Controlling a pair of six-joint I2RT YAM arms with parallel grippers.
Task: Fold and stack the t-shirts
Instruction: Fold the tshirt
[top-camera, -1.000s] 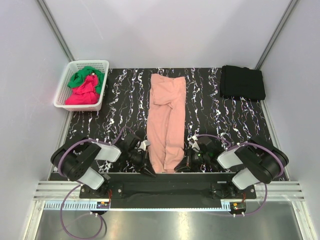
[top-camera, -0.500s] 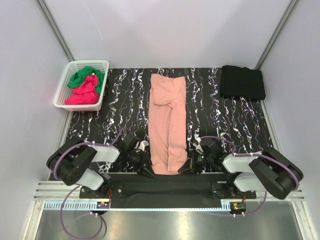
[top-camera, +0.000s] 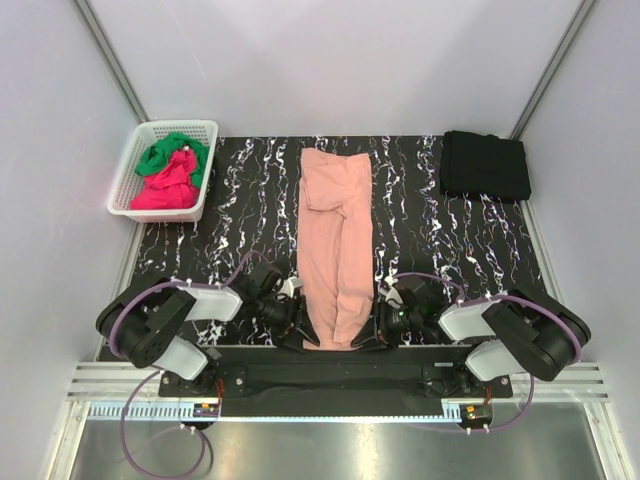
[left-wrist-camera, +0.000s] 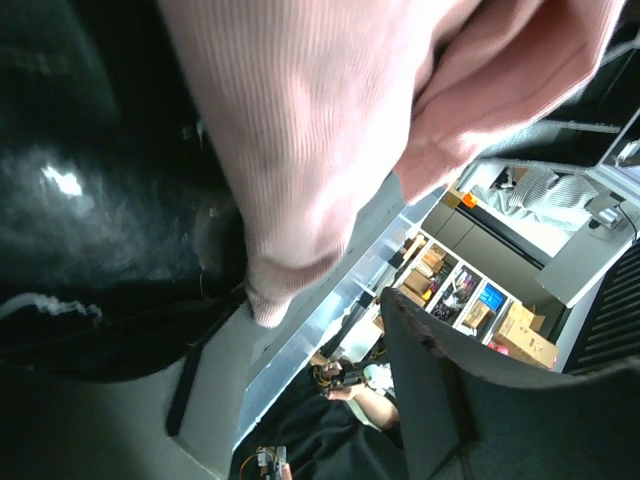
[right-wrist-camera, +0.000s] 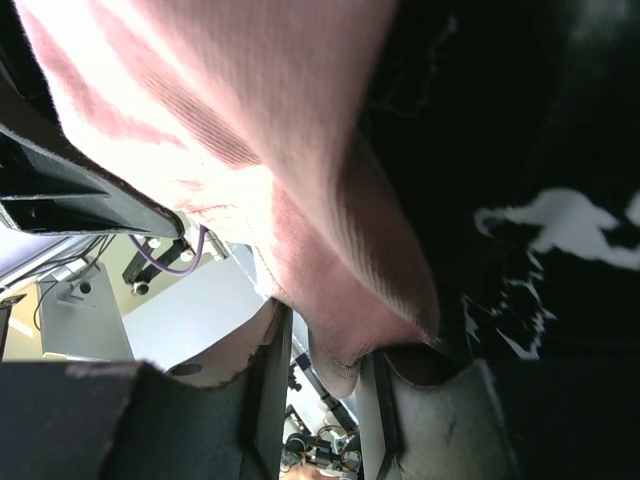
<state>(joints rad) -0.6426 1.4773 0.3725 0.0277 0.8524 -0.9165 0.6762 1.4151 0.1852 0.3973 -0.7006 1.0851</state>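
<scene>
Salmon-pink t-shirt, folded into a long strip, lies with its near hem between both grippers. Left gripper gapes, gripping nothing. Right gripper stands parted around the hem; contact unclear.

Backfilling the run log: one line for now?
pink t-shirt: long folded strip | left gripper: open at hem | right gripper: open at hem

You've got plain white walls on three sides, grey metal posts in the back corners, and a black tabletop veined in white. A shiny steel sheet runs along the front. The left wrist view catches shelves of boxes.
</scene>
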